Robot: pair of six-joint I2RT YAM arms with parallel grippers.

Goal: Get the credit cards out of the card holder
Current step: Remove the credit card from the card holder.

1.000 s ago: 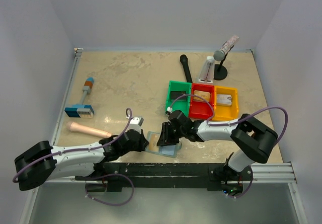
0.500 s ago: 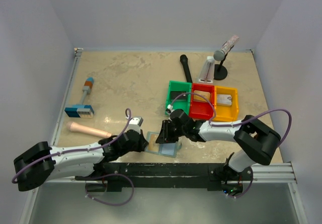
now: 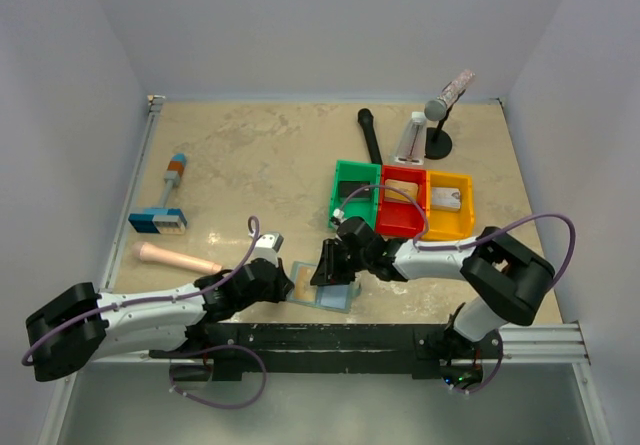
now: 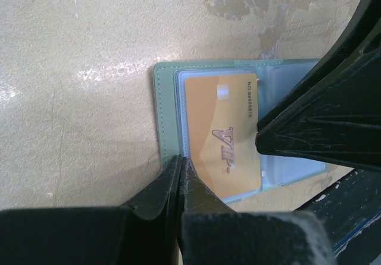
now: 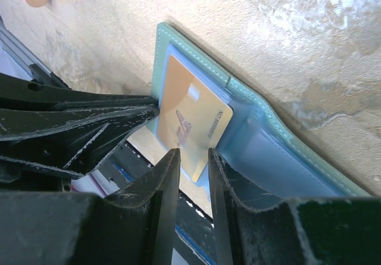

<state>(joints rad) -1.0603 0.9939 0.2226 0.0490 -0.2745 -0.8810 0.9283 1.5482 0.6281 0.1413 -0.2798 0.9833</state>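
— Left wrist view first: where is the card holder (image 4: 164, 110)?
— Lying open at the table's (image 3: 260, 155) near edge, the tan-orange card (image 4: 223, 134) in its clear sleeve (VIP printed on it).
— And the grippers?
— Left gripper (image 4: 180, 165) closed tight, tips at the holder's edge. Right gripper (image 5: 190, 158) narrowly parted, the card's corner showing in its gap; whether it touches, I cannot tell.

card holder (image 3: 336, 298) at near table (image 3: 270, 165) edge, card (image 4: 223, 137) in its L panel, bins (image 3: 398, 220) behind-R
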